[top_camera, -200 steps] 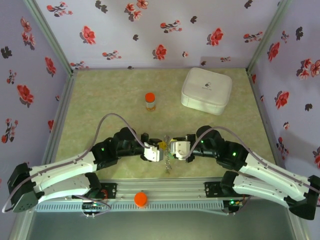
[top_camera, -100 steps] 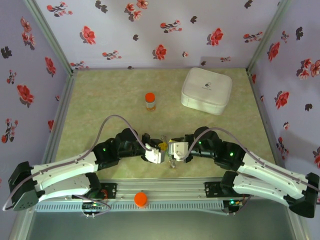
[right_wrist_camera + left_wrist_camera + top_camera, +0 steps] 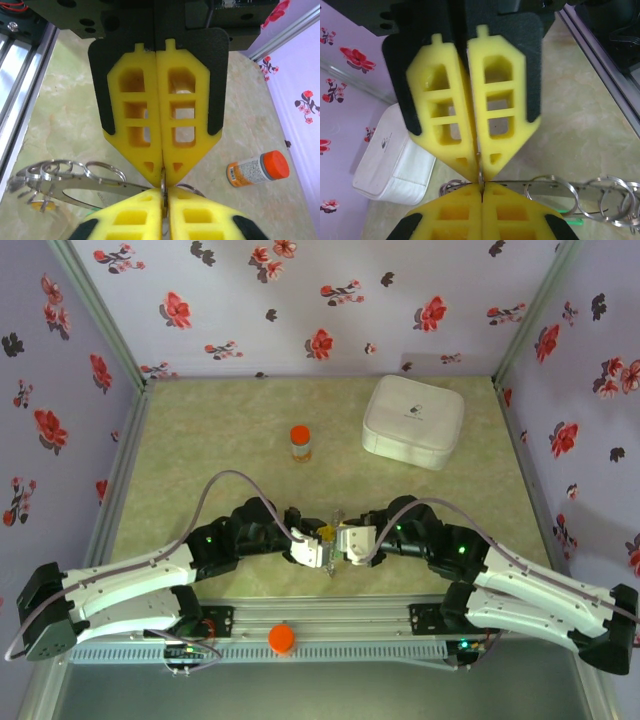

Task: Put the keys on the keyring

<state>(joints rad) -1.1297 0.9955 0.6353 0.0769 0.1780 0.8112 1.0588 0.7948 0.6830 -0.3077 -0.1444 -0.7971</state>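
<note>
Now the right gripper point(image 3: 163, 181) is closing on the keyring point(image 3: 107, 186).

A small orange-capped bottle point(image 3: 300, 443) is seen standing on the desk point(image 3: 200, 440), well beyond the left tool point(image 3: 326, 540). A white square box point(image 3: 413, 421) is set beyond the right tool point(image 3: 338, 538), off to its right. An orange round object point(image 3: 281, 638), possibly a cap, is seen on the rail point(image 3: 380, 615) on the near side of both tools.
</note>
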